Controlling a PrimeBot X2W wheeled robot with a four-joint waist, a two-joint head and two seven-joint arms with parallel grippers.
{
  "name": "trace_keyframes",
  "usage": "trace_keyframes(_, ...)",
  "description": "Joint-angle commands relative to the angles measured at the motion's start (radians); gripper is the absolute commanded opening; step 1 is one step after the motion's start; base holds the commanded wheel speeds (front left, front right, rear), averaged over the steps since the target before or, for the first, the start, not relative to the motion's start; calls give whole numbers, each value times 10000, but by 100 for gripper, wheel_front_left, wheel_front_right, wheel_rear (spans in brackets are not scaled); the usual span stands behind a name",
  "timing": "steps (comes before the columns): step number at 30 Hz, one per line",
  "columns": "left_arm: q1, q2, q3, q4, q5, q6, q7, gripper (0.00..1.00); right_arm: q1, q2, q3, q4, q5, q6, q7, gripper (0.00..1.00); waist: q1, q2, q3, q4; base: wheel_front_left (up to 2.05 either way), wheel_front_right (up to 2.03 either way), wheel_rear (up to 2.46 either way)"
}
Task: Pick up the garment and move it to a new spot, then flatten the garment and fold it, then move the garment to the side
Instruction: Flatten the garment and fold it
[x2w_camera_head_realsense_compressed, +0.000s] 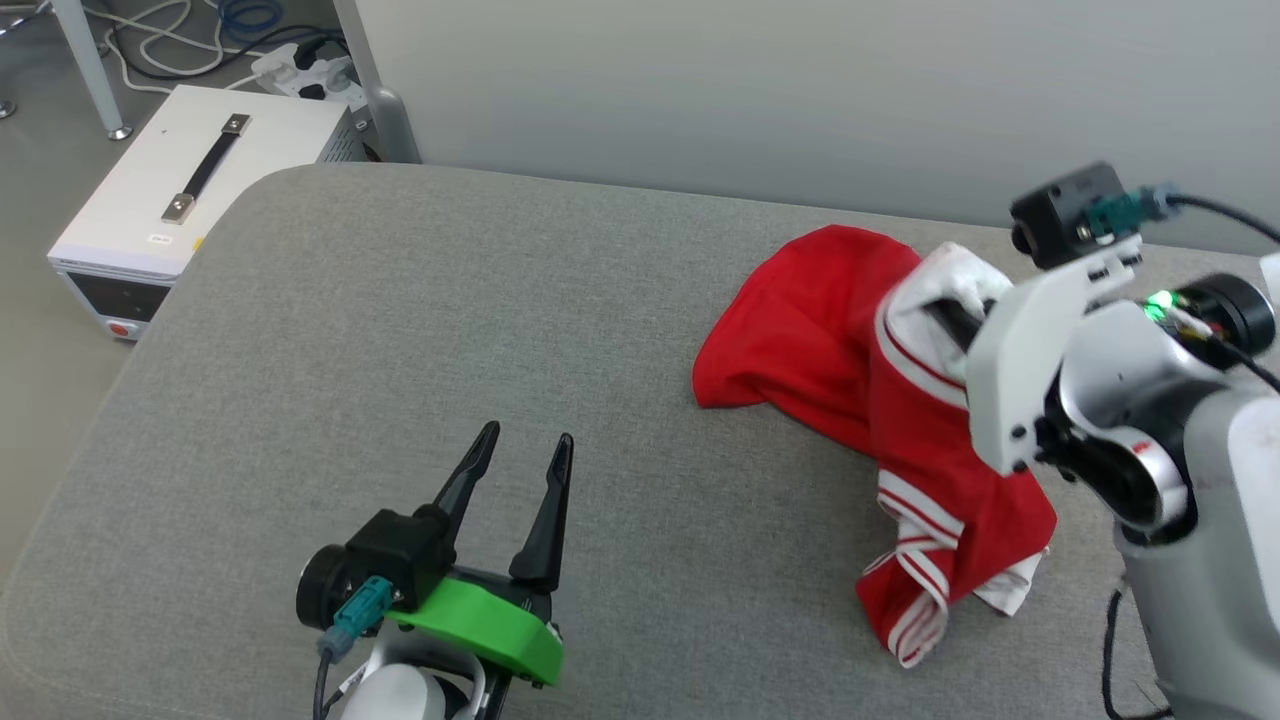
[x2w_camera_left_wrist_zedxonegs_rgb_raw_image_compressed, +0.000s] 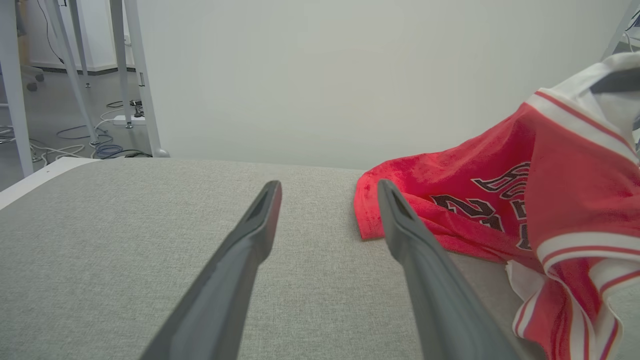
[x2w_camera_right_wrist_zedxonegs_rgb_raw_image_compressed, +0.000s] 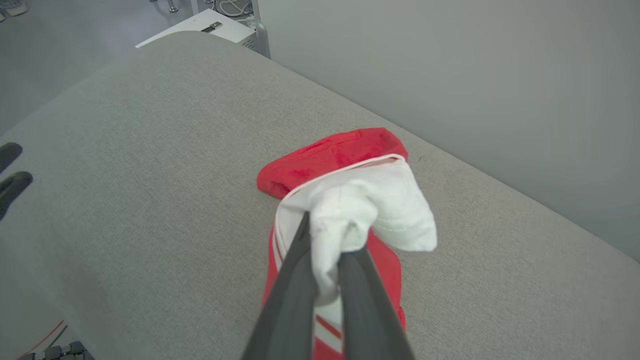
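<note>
Red cloth bunched on the right, far side of the grey padded table (x2w_camera_head_realsense_compressed: 400, 330), and that is our garment (x2w_camera_head_realsense_compressed: 820, 320). The right gripper (x2w_camera_right_wrist_zedxonegs_rgb_raw_image_compressed: 327, 230) is clamped tight on a fold of its white sleeve. One end hangs up from the fingers while the rest drapes down onto the padding. The left gripper (x2w_camera_head_realsense_compressed: 525, 445) sits low at the near left with its fingers spread wide and nothing between them, well apart from the shirt.

We judge this to be the pick-up. The pinch is on a thin wad of sleeve, so we want a slow, straight lift. The striped hem should come clear of the padding before we carry the shirt toward the open middle. Dragging could tug the sleeve out of the fingers. We would also set it down with the printed side spread, in reach of the left gripper.

As for writing, the left wrist view shows black, white-outlined characters on the red. We make out a 2, but the rest is creased and turned, so we cannot read it whole. A white box (x2w_camera_head_realsense_compressed: 190, 190) on the floor carries a small label, too small to read.
</note>
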Motion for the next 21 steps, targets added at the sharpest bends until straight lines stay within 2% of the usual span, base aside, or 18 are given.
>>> trace_keyframes(1,125,-46,111,-44,-64,-30,-59,100,-639,263,202,207,241,-7,-233,0,0,0,-88,76,0,0,0)
trace_keyframes(7,188,-49,347,-79,-41,-30,-59,100,-2891,1304,572,1250,805,-7,-1750,0,0,0,-182,120,0,0,0)
trace_keyframes(12,257,-57,569,-146,-1,-30,-59,100,-4035,1639,258,2011,1041,-7,-3069,0,0,0,-248,95,0,0,0)
trace_keyframes(16,367,-67,799,-236,26,-30,-59,100,-3928,1378,-242,2313,917,-7,-3403,0,0,0,-232,-95,0,0,0)
trace_keyframes(21,392,-90,901,-270,47,-30,-59,100,-2199,574,-1216,1991,855,-7,-3107,0,0,0,-152,-391,0,0,0)
